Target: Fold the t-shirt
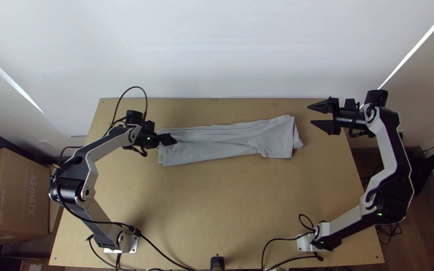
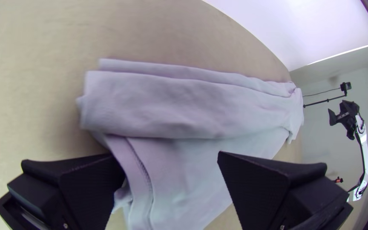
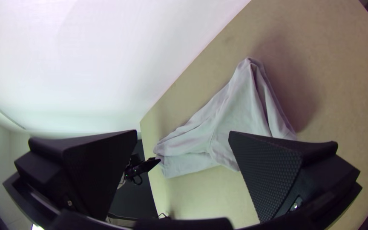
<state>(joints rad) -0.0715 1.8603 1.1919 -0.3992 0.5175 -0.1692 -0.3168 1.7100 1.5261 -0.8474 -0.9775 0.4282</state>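
t-shirt (image 1: 202, 151), pale grey, folded into a long creased strip, widened at one end; jaws of left gripper (image 1: 172, 140) and right gripper (image 1: 310, 114) are spread.

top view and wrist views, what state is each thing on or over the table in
t-shirt: folded into a long strip, lying on the table, right end uneven
left tool: open, at the shirt's left end
right tool: open, beyond the shirt's right end, apart from it
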